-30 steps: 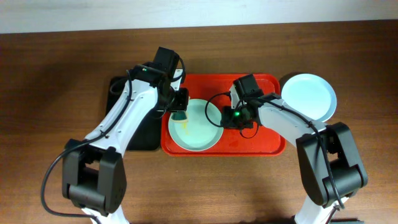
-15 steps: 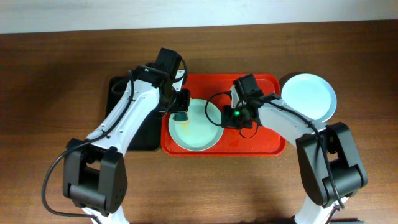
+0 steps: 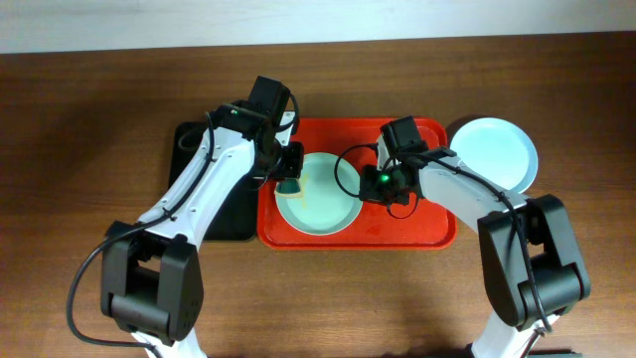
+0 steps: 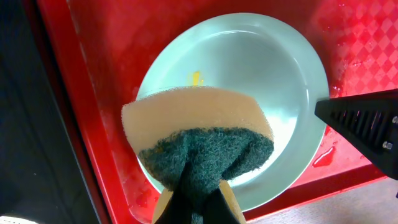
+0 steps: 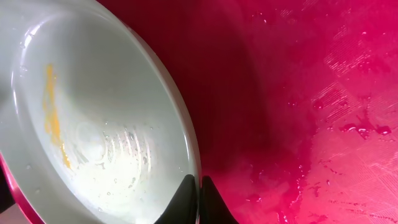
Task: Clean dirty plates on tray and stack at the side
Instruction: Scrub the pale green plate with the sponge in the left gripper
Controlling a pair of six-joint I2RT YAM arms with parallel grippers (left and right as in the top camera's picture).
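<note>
A pale mint green plate [image 3: 320, 202] lies on the red tray [image 3: 417, 231], with a yellow smear [image 4: 196, 78] near its middle. My left gripper [image 4: 199, 202] is shut on a yellow and green sponge [image 4: 199, 134], held just over the plate's left part [image 4: 261, 68]. My right gripper [image 5: 200, 186] is shut on the right rim of the same plate [image 5: 99, 81], one finger inside and one outside. From overhead this grip [image 3: 365, 183] is at the tray's middle. A pale blue plate [image 3: 495, 154] rests on the table to the right of the tray.
A black tray [image 3: 214, 199] lies against the red tray's left side, under my left arm. Water drops and wet patches [image 5: 348, 127] cover the red tray's floor. Brown tabletop runs all round both trays.
My right gripper has closed on the mint plate's rim, and the plate has shifted slightly to the right. The left gripper with the sponge has barely moved.
</note>
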